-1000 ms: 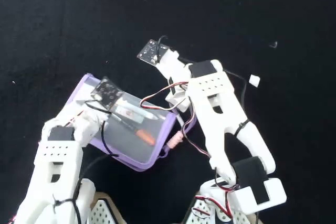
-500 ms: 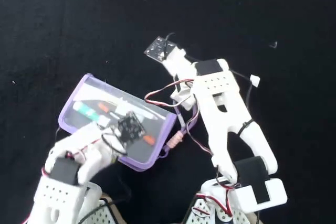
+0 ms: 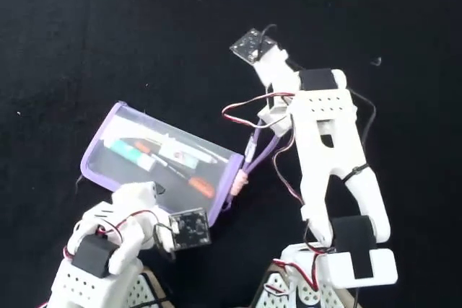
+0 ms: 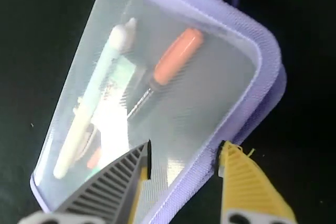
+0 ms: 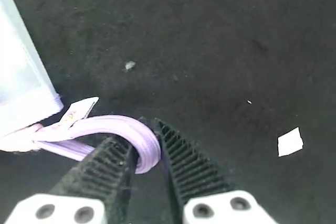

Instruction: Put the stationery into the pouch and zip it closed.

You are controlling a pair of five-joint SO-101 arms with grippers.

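The purple pouch (image 3: 162, 164) with a clear mesh face lies flat left of centre. Inside it are an orange pen (image 3: 202, 187), a mint pen (image 3: 123, 151) and a white item (image 3: 180, 153). A pink zipper pull (image 3: 238, 182) sits at its right end. My right gripper (image 5: 149, 129) is shut on the pouch's purple strap (image 5: 110, 127), which runs taut from the pouch corner (image 5: 21, 87); in the high view the strap (image 3: 256, 151) leads up to that arm (image 3: 317, 120). My left gripper (image 4: 184, 166) is open just above the pouch's near edge (image 4: 231, 129).
The black cloth (image 3: 86, 48) covers the whole table. A small white scrap (image 5: 290, 141) lies on it near the right gripper. The left arm (image 3: 108, 239) sits at the front edge, its wrist camera (image 3: 189, 229) below the pouch.
The left arm has drawn back off the pouch toward the front edge. The right arm has moved to the back right with the strap, stretching it out.
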